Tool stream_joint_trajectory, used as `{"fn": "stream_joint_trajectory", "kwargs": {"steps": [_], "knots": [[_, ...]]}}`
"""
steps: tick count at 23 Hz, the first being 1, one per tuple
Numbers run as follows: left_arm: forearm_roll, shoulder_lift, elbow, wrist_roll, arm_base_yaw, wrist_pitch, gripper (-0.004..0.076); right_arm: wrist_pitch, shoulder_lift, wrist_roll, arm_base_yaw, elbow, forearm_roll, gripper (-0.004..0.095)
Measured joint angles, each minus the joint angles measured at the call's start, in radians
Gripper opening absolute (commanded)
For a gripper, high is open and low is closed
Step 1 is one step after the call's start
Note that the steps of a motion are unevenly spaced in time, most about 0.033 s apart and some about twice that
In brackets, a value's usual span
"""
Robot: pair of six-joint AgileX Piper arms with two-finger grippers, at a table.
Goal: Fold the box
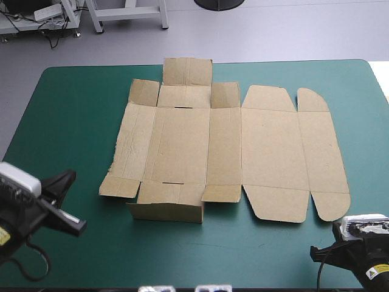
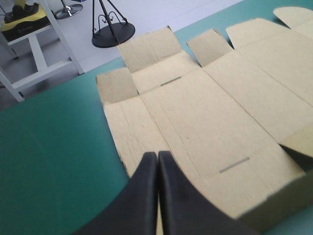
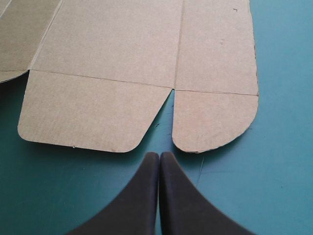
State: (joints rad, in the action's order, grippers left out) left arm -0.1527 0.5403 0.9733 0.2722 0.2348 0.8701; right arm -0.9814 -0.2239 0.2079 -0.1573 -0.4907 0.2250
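Teal-green cover (image 1: 73, 121), box (image 1: 267, 146), near flap (image 1: 165, 212) raised

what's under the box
The box lies mostly flat on the teal-green cover, which shows all round it. Anything else beneath the board is hidden.

One box (image 1: 225, 146), four fingers (image 2: 142, 196) (image 3: 139, 196), one table (image 1: 73, 121)

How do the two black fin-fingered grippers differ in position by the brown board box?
The left gripper is off the brown box's near left corner, the right gripper off its near right. The left gripper faces slotted panels; the right gripper faces the notch between two rounded flaps. Both are shut and empty.
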Motion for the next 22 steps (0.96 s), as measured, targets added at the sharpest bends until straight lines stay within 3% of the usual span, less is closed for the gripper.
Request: {"fn": "stream_joint_trajectory", "kwargs": {"steps": [5, 10, 15, 22], "knots": [[0.128, 0.395, 0.231, -0.143, 0.000, -0.048, -0.0010, 0.000, 0.000, 0.001, 0.000, 0.000, 0.000, -0.0005], [0.050, 0.783, 0.440, -0.173, -0.079, 0.129, -0.0010, 0.000, 0.000, 0.001, 0.000, 0.000, -0.001, -0.0005], [-0.266, 1.013, 0.577, -0.085, -0.295, 0.322, -0.0010, 0.000, 0.000, 0.001, 0.000, 0.000, -0.001, -0.0005], [-0.411, 1.128, 0.591, -0.031, -0.470, 0.357, -0.0010, 0.000, 0.000, 0.001, 0.000, 0.000, -0.004, -0.0005]]}}
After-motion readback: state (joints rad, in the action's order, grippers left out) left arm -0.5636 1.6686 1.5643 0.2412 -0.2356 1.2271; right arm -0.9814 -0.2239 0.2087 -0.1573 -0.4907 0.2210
